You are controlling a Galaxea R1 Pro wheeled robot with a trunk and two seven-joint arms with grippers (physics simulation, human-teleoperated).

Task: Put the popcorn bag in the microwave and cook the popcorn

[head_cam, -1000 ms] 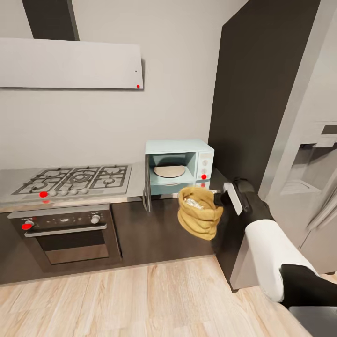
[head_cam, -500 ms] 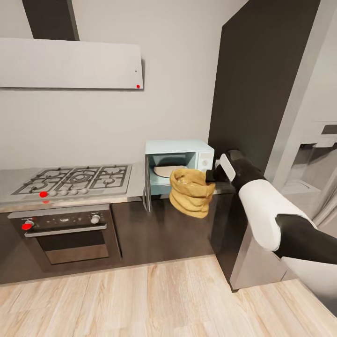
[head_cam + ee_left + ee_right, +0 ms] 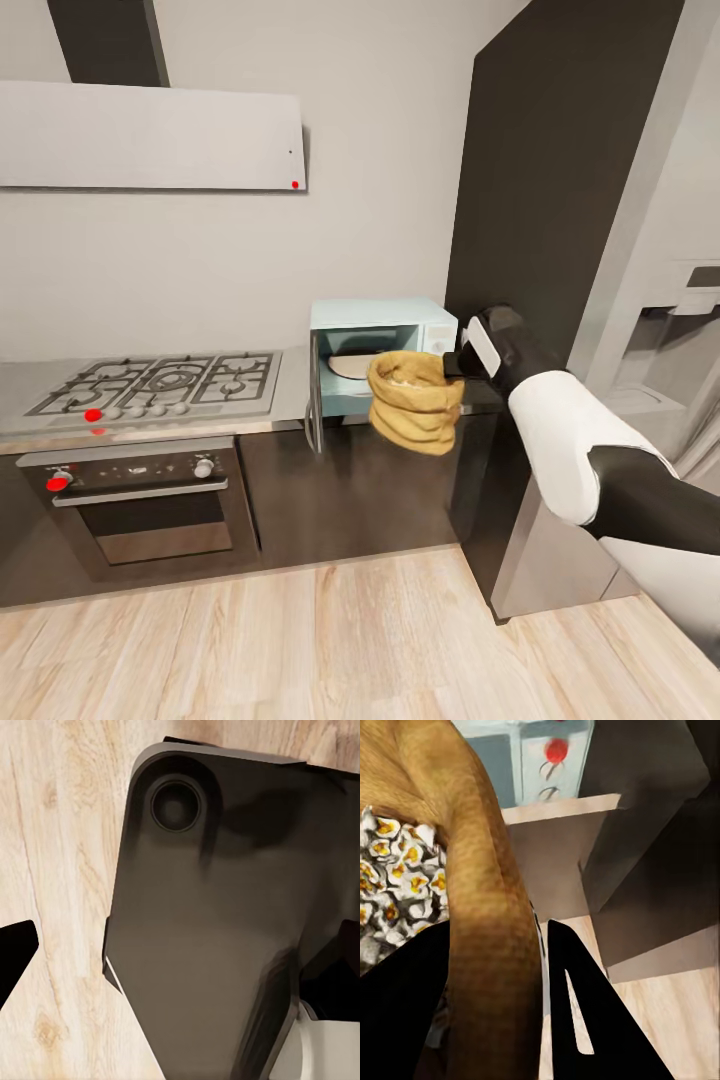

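Holding the small tan-brown burlap popcorn bag by its rolled rim, the right gripper has its fingers closed on the fabric, one inside the mouth and one outside. Whitish popcorn sits just inside the rim beside the inner finger. Bag hangs in front of the light-grey worktop, just ahead of the pale mint-blue microwave, whose door stands open. Left gripper state: open and empty.
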